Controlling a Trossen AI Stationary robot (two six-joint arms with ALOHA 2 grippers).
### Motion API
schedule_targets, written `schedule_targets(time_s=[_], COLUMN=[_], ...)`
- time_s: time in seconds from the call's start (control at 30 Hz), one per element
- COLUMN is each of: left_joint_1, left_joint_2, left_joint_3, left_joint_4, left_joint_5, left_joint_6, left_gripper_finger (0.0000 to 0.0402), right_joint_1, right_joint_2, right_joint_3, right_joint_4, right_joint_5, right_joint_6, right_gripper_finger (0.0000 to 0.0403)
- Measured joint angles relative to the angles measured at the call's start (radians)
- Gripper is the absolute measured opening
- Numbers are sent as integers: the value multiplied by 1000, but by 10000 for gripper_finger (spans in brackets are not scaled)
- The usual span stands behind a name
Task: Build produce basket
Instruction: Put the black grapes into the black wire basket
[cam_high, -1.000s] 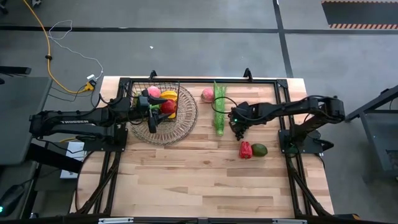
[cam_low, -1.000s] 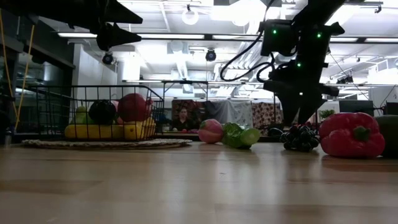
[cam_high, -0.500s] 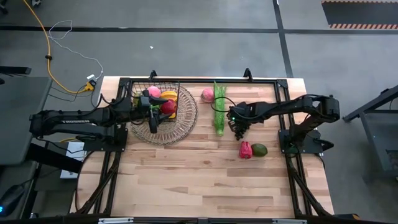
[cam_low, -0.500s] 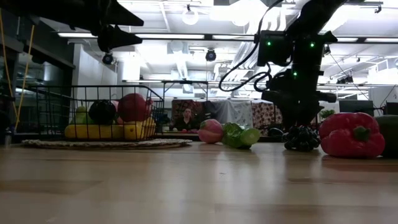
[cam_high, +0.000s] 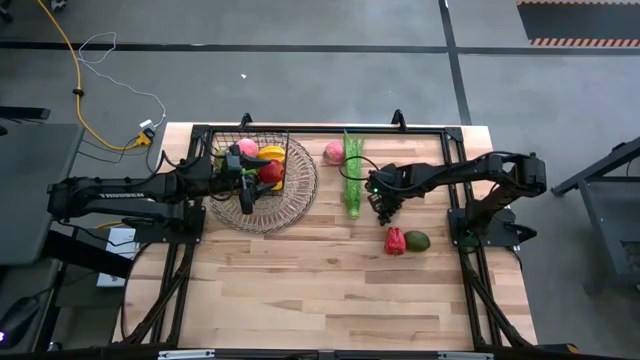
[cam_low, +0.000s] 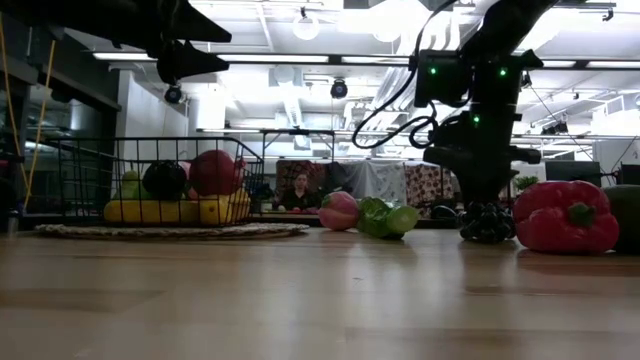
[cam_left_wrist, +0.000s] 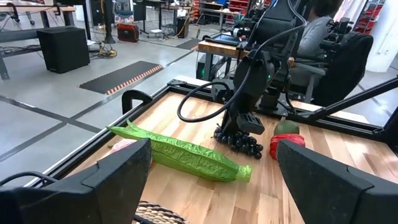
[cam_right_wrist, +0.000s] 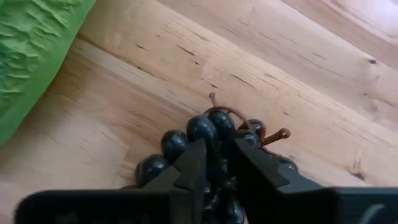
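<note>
Holding one black wire basket (cam_high: 255, 165) of produce under the spread left tool (cam_high: 243, 197), the desk (cam_high: 320, 290) shows one peach (cam_high: 333, 152), one green stalk (cam_high: 353, 175) lying front-to-back, and one grape bunch (cam_right_wrist: 214, 140) pinched by the right tool (cam_right_wrist: 214, 163).

We see the black wire-mesh basket (cam_high: 262, 160) on the round woven wicker tray (cam_high: 290, 205) at left; the long green stalk (cam_high: 353, 178) lies between it and the dark grape bunch (cam_high: 384, 212) beside it, right.
</note>
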Motion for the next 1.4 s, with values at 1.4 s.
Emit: schedule_targets(time_s=[1.4], left_joint_1=[0], left_joint_2=[0], left_joint_3=[0], left_joint_4=[0], left_joint_5=[0], left_joint_6=[0], left_gripper_finger=[335], right_joint_1=[210], right_joint_2=[-179], right_joint_3=[10], right_joint_4=[-282], right_joint_5=[182], right_joint_6=[184], right_gripper_finger=[31])
